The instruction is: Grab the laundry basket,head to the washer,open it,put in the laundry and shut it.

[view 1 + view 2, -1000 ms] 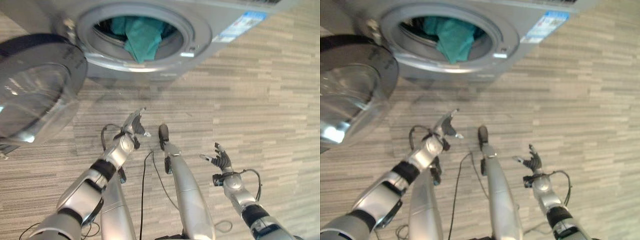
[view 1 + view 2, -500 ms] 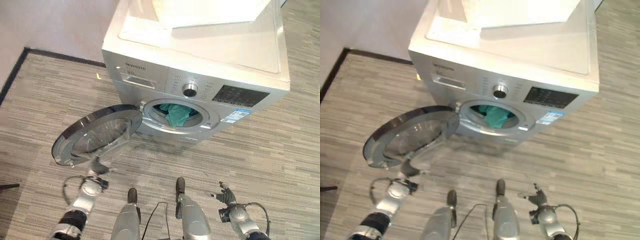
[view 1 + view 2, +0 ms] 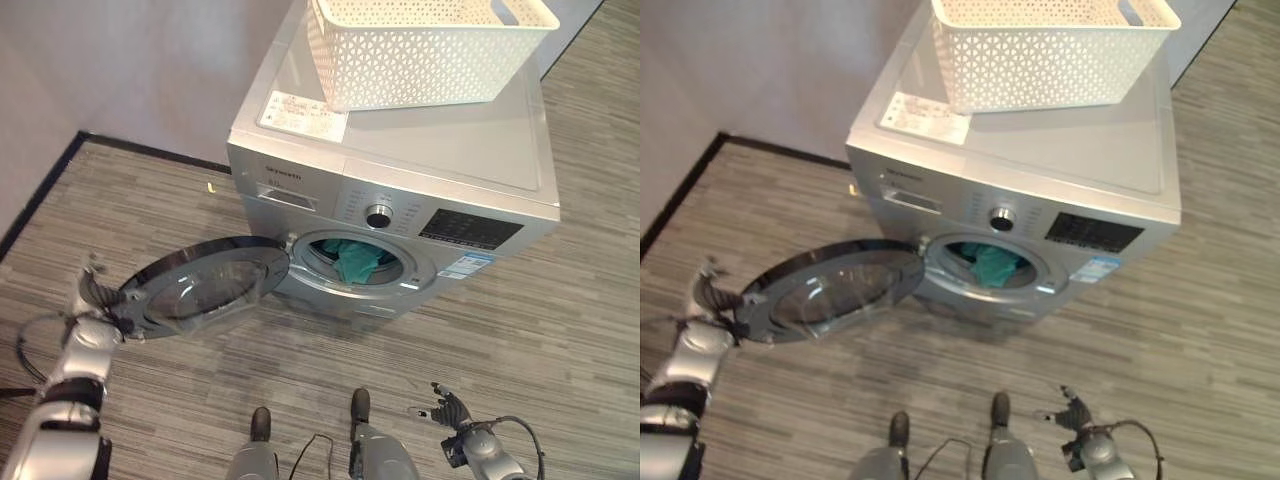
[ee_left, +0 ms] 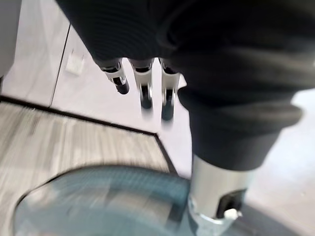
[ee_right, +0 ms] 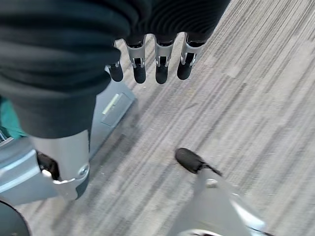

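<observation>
Standing against the wall, the silver washer [image 3: 400, 200] carries the white laundry basket [image 3: 420, 45] on its top, and teal laundry [image 3: 355, 260] shows inside its drum. Its round door [image 3: 205, 285] hangs wide open to the washer's left, with the left hand [image 3: 95, 295] at the door's outer rim. The right hand [image 3: 447, 408] hovers over the floor in front of the washer, fingers spread, holding nothing.

From the left wrist, straight fingers [image 4: 142, 91] extend above the glass door [image 4: 98, 201].

From the right wrist, relaxed fingers [image 5: 160, 66] hang over the striped floor [image 5: 246, 98].
</observation>
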Motion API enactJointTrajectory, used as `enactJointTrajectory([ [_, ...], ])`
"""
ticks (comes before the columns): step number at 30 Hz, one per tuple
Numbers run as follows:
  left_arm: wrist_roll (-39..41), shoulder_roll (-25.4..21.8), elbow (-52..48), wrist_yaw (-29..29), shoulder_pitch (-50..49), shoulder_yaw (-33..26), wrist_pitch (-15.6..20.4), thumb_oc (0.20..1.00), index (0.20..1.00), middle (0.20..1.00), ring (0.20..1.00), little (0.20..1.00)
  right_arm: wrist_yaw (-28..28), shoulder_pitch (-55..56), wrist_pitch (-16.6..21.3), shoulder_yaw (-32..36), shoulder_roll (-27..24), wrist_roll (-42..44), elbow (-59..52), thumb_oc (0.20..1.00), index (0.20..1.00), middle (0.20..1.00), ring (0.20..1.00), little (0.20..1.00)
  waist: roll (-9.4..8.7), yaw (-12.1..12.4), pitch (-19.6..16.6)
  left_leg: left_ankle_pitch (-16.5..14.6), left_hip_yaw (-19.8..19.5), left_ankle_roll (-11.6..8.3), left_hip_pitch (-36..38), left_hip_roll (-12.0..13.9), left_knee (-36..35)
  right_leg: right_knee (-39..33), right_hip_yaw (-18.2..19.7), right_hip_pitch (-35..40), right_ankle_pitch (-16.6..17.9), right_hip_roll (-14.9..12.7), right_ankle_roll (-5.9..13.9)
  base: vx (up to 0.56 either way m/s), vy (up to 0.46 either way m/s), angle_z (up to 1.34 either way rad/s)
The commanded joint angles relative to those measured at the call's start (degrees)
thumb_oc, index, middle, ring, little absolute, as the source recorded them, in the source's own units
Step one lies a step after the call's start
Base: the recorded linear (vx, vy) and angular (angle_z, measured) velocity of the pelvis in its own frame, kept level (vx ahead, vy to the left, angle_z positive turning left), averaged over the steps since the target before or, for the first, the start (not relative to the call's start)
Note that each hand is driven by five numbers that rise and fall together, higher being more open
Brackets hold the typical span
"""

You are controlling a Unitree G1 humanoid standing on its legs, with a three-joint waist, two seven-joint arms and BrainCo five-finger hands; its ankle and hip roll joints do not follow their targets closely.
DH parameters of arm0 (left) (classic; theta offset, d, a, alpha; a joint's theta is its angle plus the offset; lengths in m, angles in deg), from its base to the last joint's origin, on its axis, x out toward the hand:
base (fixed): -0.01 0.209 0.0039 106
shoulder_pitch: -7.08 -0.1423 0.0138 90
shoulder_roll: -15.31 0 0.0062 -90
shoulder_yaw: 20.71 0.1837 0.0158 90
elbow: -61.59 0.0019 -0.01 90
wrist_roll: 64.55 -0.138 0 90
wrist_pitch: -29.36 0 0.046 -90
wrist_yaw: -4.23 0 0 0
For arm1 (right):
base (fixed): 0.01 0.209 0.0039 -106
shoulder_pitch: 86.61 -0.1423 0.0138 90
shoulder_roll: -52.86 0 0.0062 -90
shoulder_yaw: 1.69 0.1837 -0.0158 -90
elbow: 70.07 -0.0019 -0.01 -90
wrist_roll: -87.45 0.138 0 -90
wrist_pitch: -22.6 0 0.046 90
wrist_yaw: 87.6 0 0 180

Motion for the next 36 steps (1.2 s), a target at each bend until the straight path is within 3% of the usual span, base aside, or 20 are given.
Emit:
enactJointTrajectory([
  [1, 5.14, -3.48, 4.31, -0.65, 7.23, 1.16, 1.08, 1.000, 1.000, 1.000, 1.000, 1.000, -0.29, -0.42, 0.62, -0.66, -2.79, 1.02, -0.67, 1.000, 1.000, 1.000, 1.000, 1.000, -0.11, -1.38, 1.63, -4.22, 0.72, -1.05, 0.93, 3.56, 0.31, 3.79, 1.20, -6.68, 1.66, -4.78, 5.40, -0.02, -0.044, 0.10],
  [7, 9.62, -3.81, 12.45, -2.72, 15.62, 3.95, 0.50, 1.000, 1.000, 1.000, 1.000, 1.000, 0.32, -2.19, 1.17, -2.51, -3.49, 2.92, -0.77, 1.000, 1.000, 1.000, 1.000, 1.000, -1.56, -2.14, 3.70, -2.23, 0.81, -1.42, 0.02, 4.95, -1.90, 5.20, 1.15, -9.40, 1.44, -4.12, 5.35, -0.03, -0.036, 0.05],
  [11, 9.90, -4.15, 18.09, -8.03, 18.97, 7.41, -1.08, 1.000, 1.000, 1.000, 1.000, 1.000, 0.17, -4.03, 1.55, -3.23, -5.15, 4.17, -3.34, 1.000, 1.000, 1.000, 1.000, 1.000, -2.41, -2.80, 5.03, -1.54, 0.65, -1.68, -1.72, 5.73, -1.44, 6.38, 1.30, -11.33, 1.41, -3.65, 5.17, -0.01, -0.007, 0.04],
  [20, 2.55, -1.70, 21.23, -16.87, 16.57, 11.02, -5.09, 1.000, 1.000, 1.000, 1.000, 1.000, -1.21, -4.09, 1.37, -2.82, -6.16, 5.43, -6.28, 1.000, 1.000, 1.000, 1.000, 1.000, -3.21, -3.72, 3.78, -2.72, 0.32, -1.85, -2.22, 6.46, 0.32, 6.76, 1.35, -11.08, 0.84, -3.08, 5.01, 0.02, -0.013, -0.01],
  [24, -0.83, 3.70, 19.12, -16.30, 8.55, 8.94, -5.67, 1.000, 1.000, 1.000, 1.000, 1.000, -1.98, -3.05, 0.61, -1.35, -6.00, 4.45, -5.54, 1.000, 1.000, 1.000, 1.000, 1.000, -2.75, -3.73, 1.36, -4.63, 1.37, -1.52, 0.62, 6.51, 1.03, 7.67, 2.32, -9.55, -0.14, -2.65, 5.00, 0.09, 0.023, -0.11],
  [29, -1.61, 15.90, 15.80, -15.97, -2.64, 7.83, -4.62, 1.000, 1.000, 1.000, 1.000, 1.000, -3.04, -2.63, -1.37, 1.70, -6.50, 1.68, -5.34, 1.000, 1.000, 1.000, 1.000, 1.000, -0.43, -4.14, -1.69, -6.51, 4.52, -0.66, 7.72, 5.97, 0.20, 7.04, 4.63, -5.59, -0.90, -1.77, 5.08, 0.12, 0.081, -0.39],
  [32, -3.32, 23.45, 13.33, -16.99, -8.20, 10.97, -3.46, 1.000, 1.000, 1.000, 1.000, 1.000, -3.87, -2.33, -2.35, 2.78, -6.98, -0.37, -5.19, 1.000, 1.000, 1.000, 1.000, 1.000, 1.37, -4.61, -3.78, -7.52, 7.77, -0.14, 12.66, 5.84, -1.20, 5.43, 7.39, -3.46, -0.58, -0.55, 5.12, 0.12, 0.095, -0.46],
  [36, -2.52, 29.58, 8.63, -18.53, -11.64, 15.27, -1.94, 1.000, 1.000, 1.000, 1.000, 1.000, -4.09, -1.33, -3.17, 4.10, -6.45, -2.09, -2.18, 1.000, 1.000, 1.000, 1.000, 1.000, 2.96, -5.50, -6.62, -7.82, 10.19, 0.36, 16.34, 5.35, -2.78, 4.10, 9.62, -1.93, -0.33, -0.24, 5.25, 0.09, 0.051, -0.53],
])
